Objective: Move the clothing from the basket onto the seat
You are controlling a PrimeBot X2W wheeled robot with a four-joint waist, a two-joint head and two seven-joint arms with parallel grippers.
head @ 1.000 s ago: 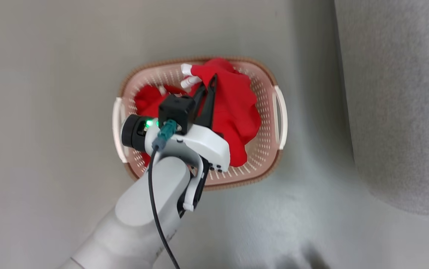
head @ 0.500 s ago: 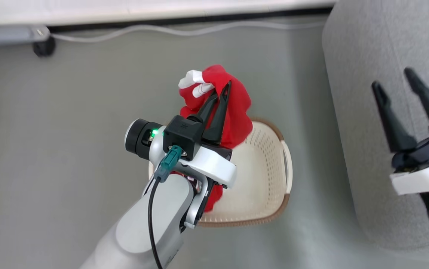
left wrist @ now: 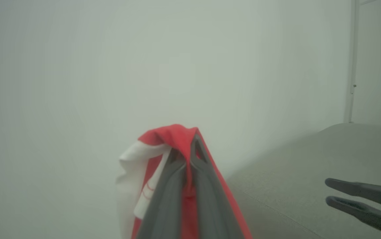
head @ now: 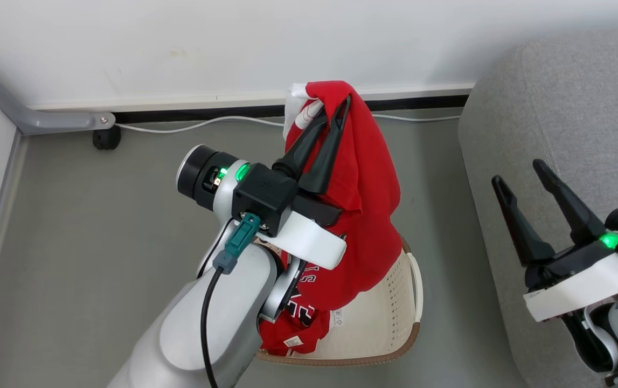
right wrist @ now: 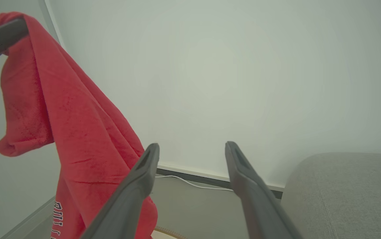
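Above the basket (head: 395,307), the left tool (head: 337,106) is pinched tight on a top fold of the red clothing (head: 373,183); the cloth's lower end hangs down to the basket, so a sideways swing could snag the rim and drag it; right of the basket, the right tool (head: 519,172) stands wide and empty; further right lies the seat (head: 567,108); so thin a pinch may slip before reaching it.

The clothing (head: 368,215) hangs from the left tool (head: 337,106) over the basket (head: 395,302), left of the seat (head: 556,108).
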